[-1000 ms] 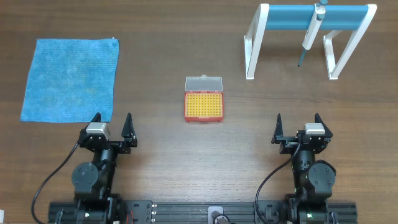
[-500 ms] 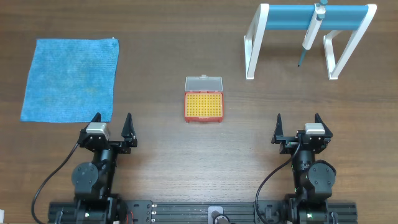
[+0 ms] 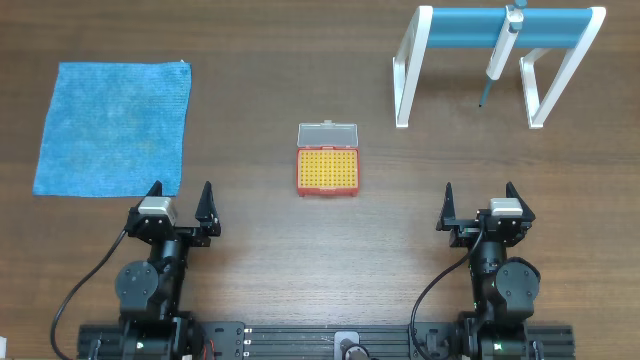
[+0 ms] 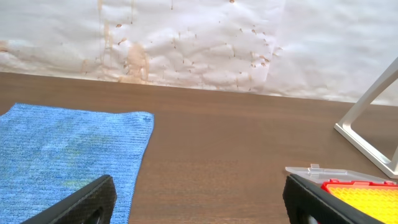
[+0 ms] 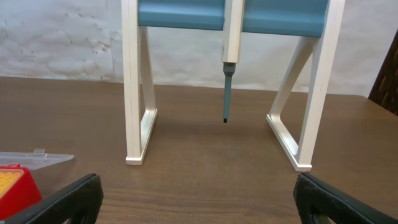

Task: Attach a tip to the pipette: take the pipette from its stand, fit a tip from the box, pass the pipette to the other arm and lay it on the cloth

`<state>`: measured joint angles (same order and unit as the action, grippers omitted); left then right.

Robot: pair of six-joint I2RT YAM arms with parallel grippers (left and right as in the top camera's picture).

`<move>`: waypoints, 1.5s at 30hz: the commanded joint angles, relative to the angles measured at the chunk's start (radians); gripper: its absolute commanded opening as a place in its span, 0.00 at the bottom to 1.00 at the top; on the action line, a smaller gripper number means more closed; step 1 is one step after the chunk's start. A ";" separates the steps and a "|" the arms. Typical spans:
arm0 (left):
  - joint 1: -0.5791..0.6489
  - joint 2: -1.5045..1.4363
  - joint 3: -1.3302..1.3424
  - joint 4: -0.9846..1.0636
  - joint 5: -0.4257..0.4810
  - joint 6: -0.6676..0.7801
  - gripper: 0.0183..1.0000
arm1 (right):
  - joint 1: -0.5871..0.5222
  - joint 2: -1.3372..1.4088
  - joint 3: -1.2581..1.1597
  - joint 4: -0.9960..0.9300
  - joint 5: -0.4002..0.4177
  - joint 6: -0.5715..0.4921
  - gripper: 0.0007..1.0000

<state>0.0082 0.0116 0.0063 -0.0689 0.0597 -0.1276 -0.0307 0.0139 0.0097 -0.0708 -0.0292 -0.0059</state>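
The pipette (image 3: 497, 58) (image 5: 229, 56) hangs from the blue bar of the white stand (image 3: 410, 70) (image 5: 133, 93) at the far right, its thin shaft pointing down. An orange tip box (image 3: 327, 170) (image 4: 367, 194) with its clear lid folded back sits mid-table, full of yellow tips. The blue cloth (image 3: 112, 128) (image 4: 62, 155) lies flat at the far left. My left gripper (image 3: 181, 203) (image 4: 199, 202) rests open near the front edge, just in front of the cloth's near corner. My right gripper (image 3: 478, 201) (image 5: 199, 199) is open too, well short of the stand, holding nothing.
Bare brown wooden tabletop (image 3: 260, 90) surrounds the objects. A stained white wall (image 4: 199, 37) runs behind the table's far edge. The arm bases stand on a black rail (image 3: 330, 338) at the near edge.
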 commanded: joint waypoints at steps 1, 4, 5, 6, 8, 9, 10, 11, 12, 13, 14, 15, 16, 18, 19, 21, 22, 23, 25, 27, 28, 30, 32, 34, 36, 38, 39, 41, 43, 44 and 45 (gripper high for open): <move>0.004 -0.007 -0.001 -0.010 -0.004 0.010 0.87 | 0.006 -0.011 -0.006 0.000 -0.009 -0.003 0.99; 0.004 -0.007 -0.001 -0.010 -0.004 0.010 0.87 | 0.006 -0.011 -0.006 0.000 -0.009 -0.003 0.99; 0.004 -0.007 -0.001 -0.010 -0.004 0.010 0.87 | 0.006 -0.011 -0.006 0.000 -0.009 -0.003 0.99; 0.004 -0.007 -0.001 -0.010 -0.004 0.010 0.87 | 0.006 -0.011 -0.006 0.000 -0.009 -0.003 0.99; 0.004 -0.007 -0.001 -0.010 -0.004 0.010 0.87 | 0.006 -0.011 -0.006 0.000 -0.009 -0.003 0.99; 0.004 -0.007 -0.001 -0.010 -0.004 0.010 0.87 | 0.006 -0.011 -0.006 0.000 -0.009 -0.003 0.99; 0.004 -0.007 -0.001 -0.010 -0.004 0.010 0.87 | 0.006 -0.011 -0.006 0.000 -0.009 -0.003 0.99; 0.004 -0.007 -0.001 -0.010 -0.004 0.010 0.87 | 0.006 -0.011 -0.006 0.000 -0.009 -0.003 0.99; 0.004 -0.007 -0.001 -0.010 -0.004 0.010 0.87 | 0.006 -0.011 -0.006 0.000 -0.009 -0.003 0.99; 0.004 -0.007 -0.001 -0.010 -0.004 0.010 0.87 | 0.006 -0.011 -0.006 0.000 -0.009 -0.003 0.99; 0.004 -0.007 -0.001 -0.010 -0.004 0.010 0.87 | 0.006 -0.011 -0.006 0.000 -0.009 -0.003 0.99; 0.004 -0.007 -0.001 -0.010 -0.004 0.010 0.87 | 0.006 -0.011 -0.006 0.000 -0.009 -0.003 0.99; 0.004 -0.007 -0.001 -0.010 -0.004 0.010 0.87 | 0.006 -0.011 -0.006 0.000 -0.009 -0.003 0.99; 0.004 -0.007 -0.001 -0.010 -0.004 0.010 0.87 | 0.006 -0.011 -0.006 0.000 -0.009 -0.003 0.99; 0.004 -0.007 -0.001 -0.010 -0.004 0.010 0.87 | 0.006 -0.011 -0.006 0.000 -0.009 -0.003 0.99; 0.004 -0.007 -0.001 -0.010 -0.004 0.010 0.87 | 0.006 -0.011 -0.006 0.000 -0.009 -0.003 0.99; 0.004 -0.007 -0.001 -0.010 -0.004 0.010 0.87 | 0.006 -0.011 -0.006 0.000 -0.009 -0.003 0.99; 0.004 -0.007 -0.001 -0.010 -0.004 0.010 0.87 | 0.006 -0.011 -0.006 0.000 -0.009 -0.003 0.99; 0.004 -0.007 -0.001 -0.010 -0.004 0.010 0.87 | 0.006 -0.011 -0.006 0.001 -0.009 -0.003 0.99; 0.004 -0.007 -0.001 -0.010 -0.004 0.010 0.87 | 0.006 -0.010 -0.006 0.000 -0.010 -0.003 0.99; 0.004 -0.007 -0.001 -0.010 -0.004 0.010 0.87 | 0.006 -0.007 -0.006 0.000 -0.009 -0.003 0.99; 0.004 -0.007 -0.001 -0.010 -0.004 0.010 0.87 | 0.006 0.008 -0.006 -0.003 -0.009 -0.003 0.99; 0.004 -0.007 -0.001 -0.010 -0.004 0.010 0.87 | 0.000 0.047 -0.005 -0.003 -0.009 -0.003 0.99; 0.004 -0.007 -0.001 -0.010 -0.004 0.010 0.87 | -0.005 0.101 0.005 -0.004 -0.009 -0.003 0.99; 0.004 -0.007 -0.001 -0.010 -0.004 0.010 0.87 | -0.016 0.172 0.032 -0.002 -0.008 -0.003 0.99; 0.004 -0.007 -0.001 -0.010 -0.004 0.010 0.87 | -0.039 0.285 0.095 0.007 -0.009 -0.003 0.99; 0.004 -0.007 -0.001 -0.010 -0.004 0.010 0.87 | -0.053 0.356 0.140 0.008 -0.009 -0.003 0.99; 0.004 -0.007 -0.001 -0.010 -0.004 0.010 0.87 | -0.087 0.515 0.249 0.012 -0.009 -0.003 0.99; 0.004 -0.007 -0.001 -0.010 -0.004 0.010 0.87 | -0.117 0.681 0.346 0.050 -0.009 -0.003 0.99; 0.004 -0.007 -0.001 -0.010 -0.004 0.010 0.87 | -0.123 0.756 0.382 0.084 -0.009 -0.003 0.99; 0.004 -0.007 -0.001 -0.010 -0.004 0.010 0.87 | -0.127 0.833 0.414 0.129 -0.009 -0.003 0.99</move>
<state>0.0082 0.0116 0.0067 -0.0696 0.0597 -0.1276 -0.1329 0.6518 0.2985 -0.0143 -0.0296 -0.0059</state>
